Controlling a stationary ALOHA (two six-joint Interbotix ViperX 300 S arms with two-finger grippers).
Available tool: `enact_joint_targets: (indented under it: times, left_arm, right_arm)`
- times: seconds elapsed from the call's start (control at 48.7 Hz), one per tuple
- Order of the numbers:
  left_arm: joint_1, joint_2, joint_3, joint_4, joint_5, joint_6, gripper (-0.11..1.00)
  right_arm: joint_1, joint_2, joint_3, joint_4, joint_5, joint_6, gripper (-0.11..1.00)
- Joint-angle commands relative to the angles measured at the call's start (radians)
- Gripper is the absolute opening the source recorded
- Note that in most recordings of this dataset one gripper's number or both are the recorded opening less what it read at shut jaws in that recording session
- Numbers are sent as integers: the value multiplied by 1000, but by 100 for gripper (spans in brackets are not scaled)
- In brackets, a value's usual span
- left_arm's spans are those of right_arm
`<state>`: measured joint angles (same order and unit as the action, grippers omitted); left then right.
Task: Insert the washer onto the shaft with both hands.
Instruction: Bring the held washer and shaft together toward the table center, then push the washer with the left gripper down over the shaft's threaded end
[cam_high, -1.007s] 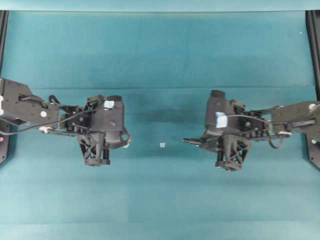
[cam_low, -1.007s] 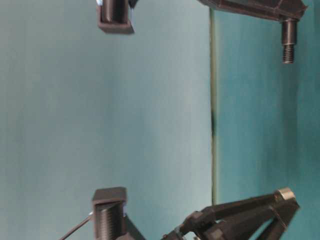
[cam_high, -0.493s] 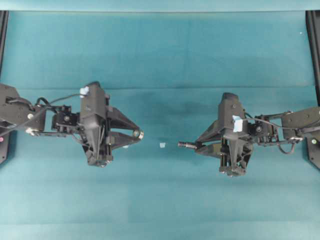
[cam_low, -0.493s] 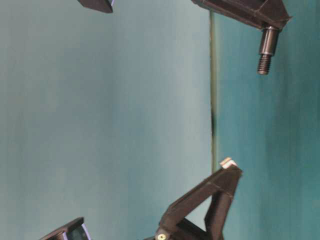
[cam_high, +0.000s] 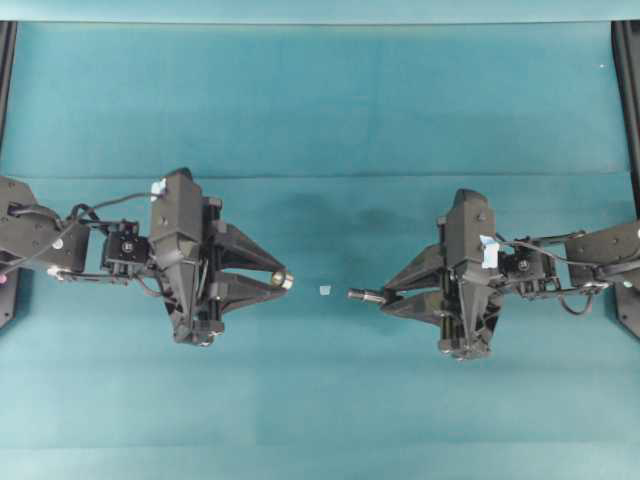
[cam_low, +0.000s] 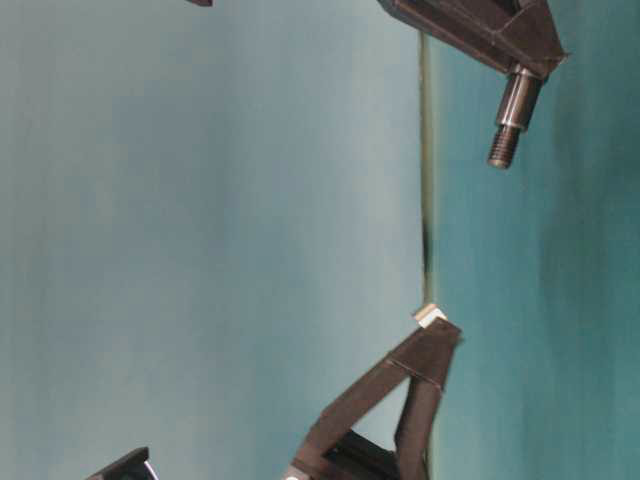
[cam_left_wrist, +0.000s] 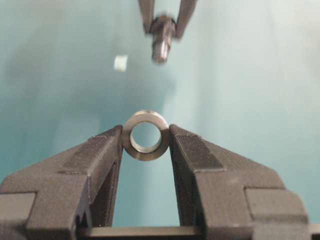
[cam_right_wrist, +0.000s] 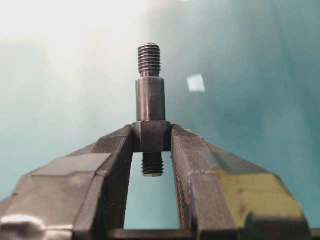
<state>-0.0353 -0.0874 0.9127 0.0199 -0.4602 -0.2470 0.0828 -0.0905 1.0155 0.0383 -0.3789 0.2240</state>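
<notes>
Both arms hang over the middle band of the teal worktop (cam_high: 320, 100), facing each other, well clear of every edge. Left gripper (cam_high: 284, 282): jaws clamped on the washer (cam_left_wrist: 146, 135), pinched by its outer rim at the very tips, bore open and facing outward toward the other arm. Right gripper (cam_high: 382, 296): jaws clamped on the shaft (cam_right_wrist: 149, 107) around its thick middle, a threaded end pointing toward the washer, a shorter threaded stub behind the jaws. The two parts are still apart, with a small pale scrap (cam_high: 324, 290) lying on the worktop between them. Risks, as judged from here: in the left wrist view the shaft tip sits up and slightly right of the washer's bore, and in the table-level view the shaft looks tilted, not square to the ring, so a straight push could land the thread on the washer's face instead of in the hole. The washer is held only by two small contact patches on a round rim; any off-axis shove could roll or pop it out of the jaws, and it would drop to the worktop. Threads could also snag the bore edge and cock the ring. The shaft grip looks firmer, though a hard push might slide it back.
</notes>
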Motion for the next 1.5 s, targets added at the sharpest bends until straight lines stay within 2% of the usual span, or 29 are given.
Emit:
enact_joint_targets:
  times: [0.0, 0.534, 1.11, 1.48]
  left_arm:
    - [-5, -2, -15, 2, -29, -2, 36]
    - [-29, 72, -84, 2, -35, -2, 36]
    - [-34, 114, -132, 2, -54, -2, 36]
    - [-46, 118, -127, 2, -54, -11, 36]
  right_arm:
    - [8, 5, -8, 2, -37, 12, 0]
    - [17, 40, -26, 2, -126, 12, 0]
    - [17, 66, -67, 2, -135, 5, 0]
    - [17, 71, -74, 2, -152, 5, 0]
